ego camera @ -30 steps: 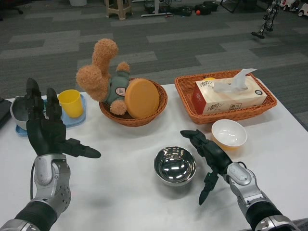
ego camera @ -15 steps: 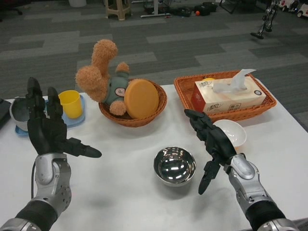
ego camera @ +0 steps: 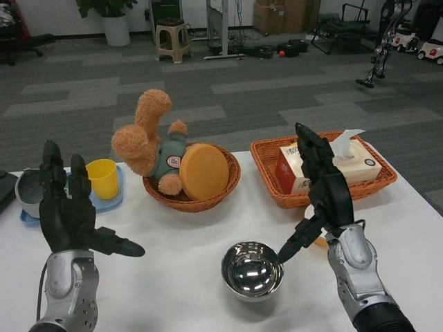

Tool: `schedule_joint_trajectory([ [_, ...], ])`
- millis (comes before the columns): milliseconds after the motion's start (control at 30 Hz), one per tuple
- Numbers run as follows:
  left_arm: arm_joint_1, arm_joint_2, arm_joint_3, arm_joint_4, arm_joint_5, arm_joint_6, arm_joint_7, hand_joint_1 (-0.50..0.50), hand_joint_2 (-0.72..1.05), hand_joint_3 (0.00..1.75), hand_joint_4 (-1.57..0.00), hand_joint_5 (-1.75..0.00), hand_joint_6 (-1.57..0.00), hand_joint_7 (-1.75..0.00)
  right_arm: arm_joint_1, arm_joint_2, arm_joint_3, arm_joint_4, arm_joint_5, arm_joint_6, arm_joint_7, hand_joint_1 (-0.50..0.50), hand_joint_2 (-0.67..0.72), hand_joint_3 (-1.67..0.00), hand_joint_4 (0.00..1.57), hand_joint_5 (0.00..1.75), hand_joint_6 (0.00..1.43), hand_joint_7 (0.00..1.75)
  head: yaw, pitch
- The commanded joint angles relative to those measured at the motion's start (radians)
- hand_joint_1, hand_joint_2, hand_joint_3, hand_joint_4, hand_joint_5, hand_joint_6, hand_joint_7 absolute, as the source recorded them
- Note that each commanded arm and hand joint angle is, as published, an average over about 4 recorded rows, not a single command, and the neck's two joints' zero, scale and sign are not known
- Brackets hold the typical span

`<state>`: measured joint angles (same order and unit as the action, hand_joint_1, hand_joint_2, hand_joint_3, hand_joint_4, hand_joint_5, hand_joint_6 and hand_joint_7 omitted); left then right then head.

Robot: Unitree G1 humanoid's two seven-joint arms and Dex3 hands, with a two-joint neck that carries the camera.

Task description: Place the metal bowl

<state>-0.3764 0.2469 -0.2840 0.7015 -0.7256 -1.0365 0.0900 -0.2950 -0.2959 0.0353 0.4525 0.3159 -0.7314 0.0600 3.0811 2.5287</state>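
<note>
The shiny metal bowl (ego camera: 252, 270) stands upright on the white table (ego camera: 173, 277) near its front middle, and nothing touches it. My right hand (ego camera: 323, 190) is raised above and to the right of the bowl, fingers together and pointing up, holding nothing. At the left my left hand (ego camera: 66, 213) is also lifted with fingers apart and the thumb pointing right, empty and well clear of the bowl.
A round wicker basket (ego camera: 225, 181) behind the bowl holds a plush bear (ego camera: 149, 138) and an orange disc (ego camera: 204, 170). A rectangular wicker basket (ego camera: 273, 183) with a tissue box (ego camera: 294, 169) stands back right. A yellow cup (ego camera: 104, 178) and grey bowl (ego camera: 29, 190) sit far left.
The right hand has risen from table level beside the bowl to well above it, hiding the small white bowl. The camera has tilted up. The left hand has stayed raised.
</note>
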Motion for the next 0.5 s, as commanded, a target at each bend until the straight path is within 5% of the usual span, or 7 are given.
schedule_joint_trajectory([
  [33,-0.004,0.009,0.003,0.004,0.0,-0.007,-0.001,-0.5,-0.64,0.09,0.0,0.0,0.0,0.0,-0.043,0.005,-0.016,0.001,-0.046,-0.064,-0.093,-0.38,0.47,0.0,0.0,0.0,0.0,0.35,0.013,0.061],
  [167,-0.004,0.009,0.004,0.004,0.0,-0.006,-0.001,-0.5,-0.64,0.09,0.0,0.0,0.0,0.0,-0.064,0.01,-0.038,0.003,-0.132,-0.093,-0.177,-0.38,0.47,0.0,0.0,0.0,0.0,0.35,0.027,0.11],
  [500,-0.005,0.006,0.021,0.004,0.01,-0.005,-0.001,-0.5,-0.64,0.09,0.0,0.0,0.0,0.0,-0.076,0.017,-0.011,0.027,-0.134,-0.11,-0.257,-0.38,0.44,0.0,0.0,0.0,0.0,0.28,0.068,0.191],
])
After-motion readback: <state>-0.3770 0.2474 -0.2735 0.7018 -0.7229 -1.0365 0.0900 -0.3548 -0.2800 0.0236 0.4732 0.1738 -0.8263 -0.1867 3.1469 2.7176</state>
